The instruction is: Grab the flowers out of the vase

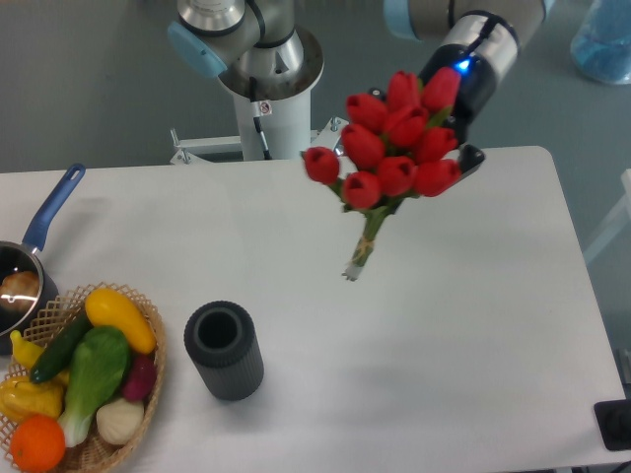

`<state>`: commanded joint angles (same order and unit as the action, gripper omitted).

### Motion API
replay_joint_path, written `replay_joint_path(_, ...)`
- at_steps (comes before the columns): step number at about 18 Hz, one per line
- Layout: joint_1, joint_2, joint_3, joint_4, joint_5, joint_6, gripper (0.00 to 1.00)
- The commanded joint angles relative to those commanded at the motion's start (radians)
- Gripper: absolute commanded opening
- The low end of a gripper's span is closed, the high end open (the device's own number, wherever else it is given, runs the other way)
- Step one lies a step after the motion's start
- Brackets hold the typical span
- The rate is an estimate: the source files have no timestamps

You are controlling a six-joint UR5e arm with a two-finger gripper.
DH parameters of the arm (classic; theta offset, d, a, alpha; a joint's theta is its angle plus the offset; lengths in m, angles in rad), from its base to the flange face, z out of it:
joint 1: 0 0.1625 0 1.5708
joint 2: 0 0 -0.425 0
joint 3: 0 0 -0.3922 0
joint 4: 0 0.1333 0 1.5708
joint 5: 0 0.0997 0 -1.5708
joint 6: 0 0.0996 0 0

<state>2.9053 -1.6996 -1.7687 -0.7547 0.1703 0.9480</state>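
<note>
Red tulip buds, about nine, smooth and plastic-looking, on green stems tied into one bunch: the flowers point(392, 158) hang in the air over the white tabletop point(444, 325), stems tilted down-left, well clear of the vase point(224, 350). Pincer point(455, 148) sits behind the heads, clamped on the bunch; its fingers are mostly hidden. One vase, dark grey, ribbed cylinder, round mouth, upright just beside a wicker basket point(148, 379) of vegetables. One blue-handled saucepan point(30, 261) at left edge.
</note>
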Motion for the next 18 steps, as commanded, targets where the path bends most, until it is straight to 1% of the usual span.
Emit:
replay_joint_path(3,0.002,-0.003,-0.003,0.0,0.002,0.0,0.45)
replay_joint_path(9,0.028,-0.002,-0.015,-0.002,-0.002,-0.002,0.45)
replay_joint_path(18,0.026,0.005,-0.021,-0.002,0.0,-0.009,0.45)
